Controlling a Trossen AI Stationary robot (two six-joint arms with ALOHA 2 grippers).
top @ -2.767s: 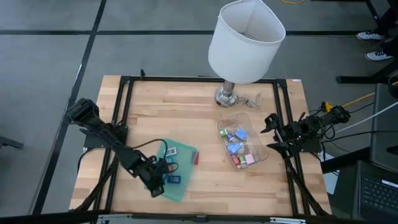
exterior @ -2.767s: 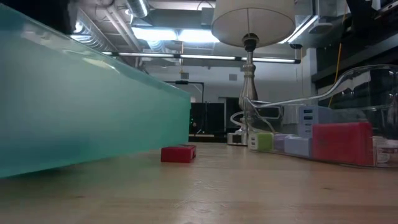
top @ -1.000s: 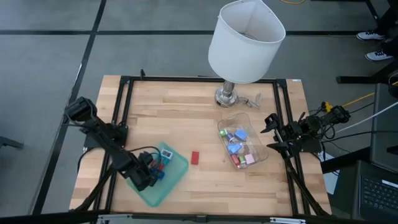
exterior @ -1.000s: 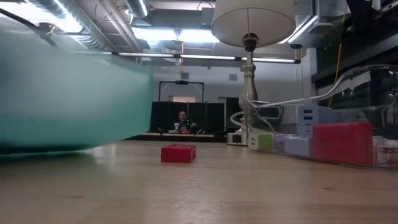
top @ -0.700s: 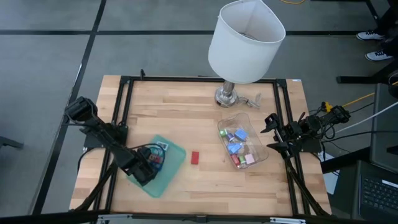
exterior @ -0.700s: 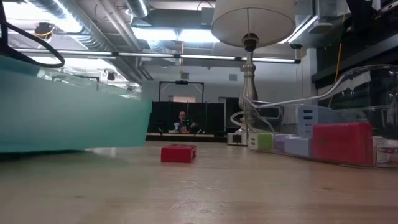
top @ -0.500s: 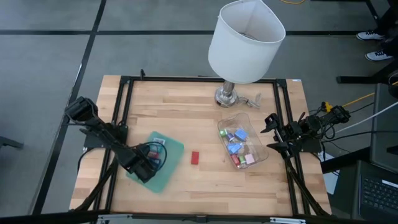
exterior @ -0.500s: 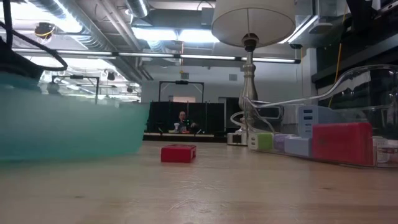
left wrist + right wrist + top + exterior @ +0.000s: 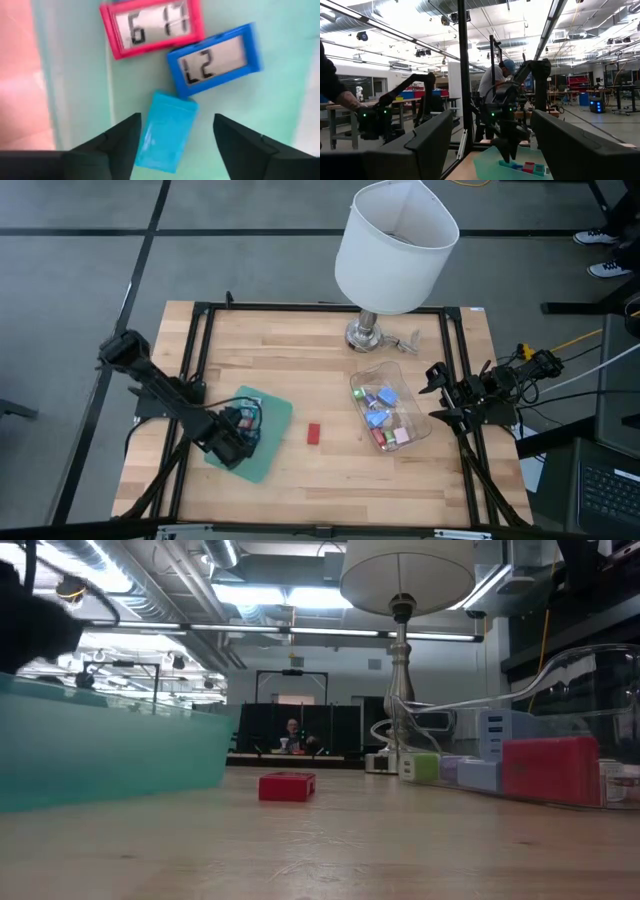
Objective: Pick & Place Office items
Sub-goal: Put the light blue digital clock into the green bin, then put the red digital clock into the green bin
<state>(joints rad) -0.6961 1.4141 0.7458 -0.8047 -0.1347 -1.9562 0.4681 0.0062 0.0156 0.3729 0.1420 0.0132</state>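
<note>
A flat green tray (image 9: 270, 425) lies at the table's near left; it also shows in the low view (image 9: 110, 750). On it lie a pink piece (image 9: 152, 22), a blue piece (image 9: 215, 59) and a light blue piece (image 9: 165, 131). My left gripper (image 9: 237, 442) is open above the tray, and its fingers (image 9: 176, 120) stand on either side of the light blue piece. A red piece (image 9: 314, 433) lies flat on the bare wood right of the tray. A clear tub (image 9: 390, 415) holds several more pieces. My right gripper (image 9: 438, 395) waits open and empty at the table's right edge. My left gripper points down into the tray with its fingers (image 9: 120, 137) spread. I cannot tell whether the fingertips touch the tray's floor or the light blue piece between them.
A lamp with a white shade (image 9: 395, 245) stands on its metal base (image 9: 367, 335) at the far middle. A black frame (image 9: 200, 360) runs around the table. Bare wood lies between the tray and the tub. A person shows in the room beyond.
The tray has slid a little toward the table's far edge and turned about on the table, with the pieces still on it. My left gripper has gone the same way with it. The red piece and the tub have stayed put.
</note>
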